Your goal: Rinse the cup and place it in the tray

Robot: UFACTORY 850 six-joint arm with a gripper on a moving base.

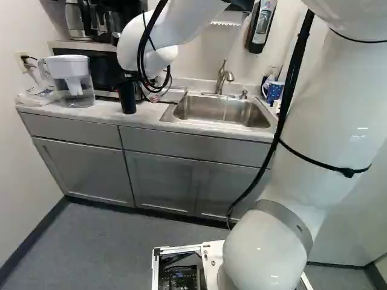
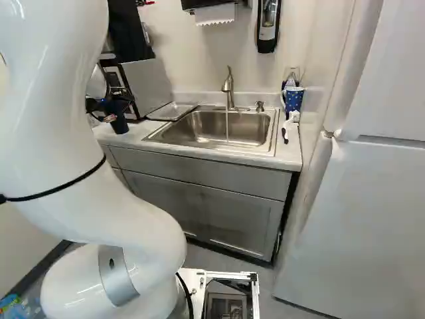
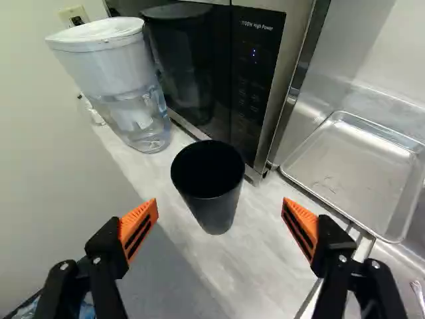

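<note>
In the right base view my gripper (image 2: pixel 99 109) shows in part beside the black cup (image 2: pixel 119 123), near the arm. The wrist view has the gripper (image 3: pixel 220 211) wide open, orange pads apart. Ahead of the fingers and centred between them, the black cup (image 3: pixel 216 206) stands upright on the counter; neither pad touches it. The metal tray (image 3: pixel 355 173) lies beyond the finger on the sink side, by the microwave. Water runs from the faucet (image 2: pixel 228 86) into the steel sink (image 2: pixel 219 126).
The microwave (image 3: pixel 259 73) stands close behind the cup, with a water pitcher (image 3: pixel 123 80) beside it. On the sink's far side are a blue dotted cup (image 2: pixel 293 100) and a brush (image 2: pixel 289 126). A fridge (image 2: pixel 372 199) stands at the right.
</note>
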